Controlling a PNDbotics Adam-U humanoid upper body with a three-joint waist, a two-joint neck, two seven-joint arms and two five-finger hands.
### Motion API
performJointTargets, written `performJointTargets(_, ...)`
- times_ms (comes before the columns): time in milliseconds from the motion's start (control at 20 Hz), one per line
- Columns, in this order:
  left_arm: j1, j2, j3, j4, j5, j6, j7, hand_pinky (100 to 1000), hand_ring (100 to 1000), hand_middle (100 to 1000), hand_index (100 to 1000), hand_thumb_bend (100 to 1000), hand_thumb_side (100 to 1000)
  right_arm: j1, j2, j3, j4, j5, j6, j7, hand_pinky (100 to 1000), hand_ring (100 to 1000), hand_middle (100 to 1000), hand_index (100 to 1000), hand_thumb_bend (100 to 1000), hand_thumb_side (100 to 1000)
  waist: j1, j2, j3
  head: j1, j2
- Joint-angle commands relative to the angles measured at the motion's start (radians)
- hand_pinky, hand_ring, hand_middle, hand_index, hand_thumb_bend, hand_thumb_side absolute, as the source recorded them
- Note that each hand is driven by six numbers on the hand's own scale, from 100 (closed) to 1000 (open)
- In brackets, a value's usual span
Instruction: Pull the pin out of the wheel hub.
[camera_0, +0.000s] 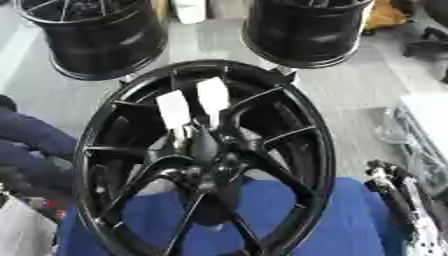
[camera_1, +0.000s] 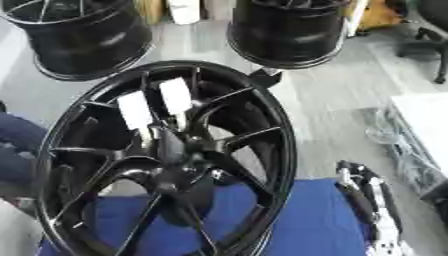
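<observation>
**Wheel upright on blue pad, right hand at lower right**

We see a black spoked wheel (camera_0: 206, 160) standing nearly upright, its lower rim resting on a blue pad (camera_0: 350, 220). Two white tags (camera_0: 192, 105) stick up just above the hub (camera_0: 203, 167), side by side; we cannot make out the pin itself among the dark spokes. Our right hand (camera_1: 367, 205) shows at the lower right, beside the wheel and apart from it; whether its fingers are spread or curled we cannot tell. Two more black wheels (camera_0: 302, 30) sit raised above the grey floor (camera_0: 350, 95) behind.
</observation>
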Motion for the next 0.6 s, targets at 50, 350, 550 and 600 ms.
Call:
performJointTargets(50, -0.007, 0.012, 0.000, -0.019, 0.002, -0.005, -0.002, 773, 581, 570, 669, 245, 748, -0.006, -0.016, 0.000, -0.014, 0.003, -0.002, 0.003, 602, 562, 596, 717, 100, 768, -0.001, -0.017, 0.000, 0.000, -0.009)
performJointTargets(350, -0.008, 0.013, 0.001, -0.025, 0.001, -0.009, -0.003, 776, 605, 589, 669, 271, 706, -0.007, -0.016, 0.000, -0.014, 0.004, -0.002, 0.003, 602, 562, 596, 717, 100, 769, 0.000, -0.018, -0.001, -0.003, -0.011)
performJointTargets(550, -0.012, 0.026, 0.002, -0.040, 0.004, -0.022, -0.015, 786, 647, 622, 680, 312, 643, -0.005, -0.016, -0.001, -0.013, 0.004, -0.001, 0.003, 602, 562, 596, 717, 100, 770, 0.002, -0.020, -0.001, -0.003, -0.013)
performJointTargets(600, -0.014, 0.035, 0.001, -0.048, 0.006, -0.029, -0.020, 795, 673, 644, 689, 317, 601, -0.005, -0.016, -0.001, -0.013, 0.004, -0.001, 0.002, 602, 562, 596, 717, 100, 771, 0.003, -0.021, -0.002, -0.005, -0.014)
